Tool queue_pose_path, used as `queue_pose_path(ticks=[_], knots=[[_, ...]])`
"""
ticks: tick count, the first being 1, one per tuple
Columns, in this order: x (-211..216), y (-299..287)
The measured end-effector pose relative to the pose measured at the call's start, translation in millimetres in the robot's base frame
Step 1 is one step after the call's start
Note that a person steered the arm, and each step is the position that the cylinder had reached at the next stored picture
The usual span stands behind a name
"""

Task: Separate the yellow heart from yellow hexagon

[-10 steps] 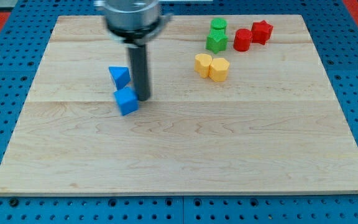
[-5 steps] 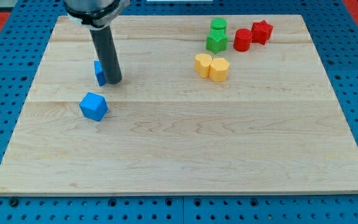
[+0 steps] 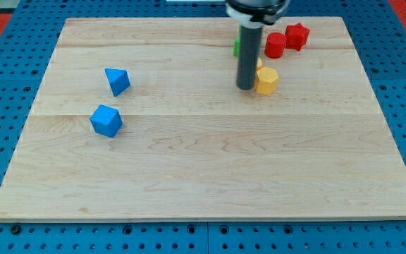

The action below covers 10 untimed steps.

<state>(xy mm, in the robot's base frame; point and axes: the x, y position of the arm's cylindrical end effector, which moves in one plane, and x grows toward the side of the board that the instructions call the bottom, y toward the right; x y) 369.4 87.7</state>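
My tip (image 3: 246, 87) rests on the board just left of the yellow hexagon (image 3: 267, 82), touching or nearly touching it. A small sliver of yellow, probably the yellow heart (image 3: 259, 64), shows right of the rod just above the hexagon. The rest of it is hidden behind the rod, so I cannot tell whether the two yellow blocks touch.
A red cylinder (image 3: 274, 45) and a red star (image 3: 297, 34) sit at the view's top right. A green sliver (image 3: 235, 48) shows left of the rod. A blue triangle-like block (image 3: 118, 80) and a blue cube (image 3: 106, 121) lie on the left.
My tip swept from the blue blocks on the left across to the yellow pair. The yellow hexagon has shifted to the right. The blue blocks ended up apart from each other.
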Motion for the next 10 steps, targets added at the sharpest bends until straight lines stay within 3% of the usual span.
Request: queue_pose_path(ticks=[2,3,5,6,8,9,10], knots=[[12,45],[-18,59],[-39,-17],[-54,-26],[-40,-142],[-63,-185],[-63,-151]])
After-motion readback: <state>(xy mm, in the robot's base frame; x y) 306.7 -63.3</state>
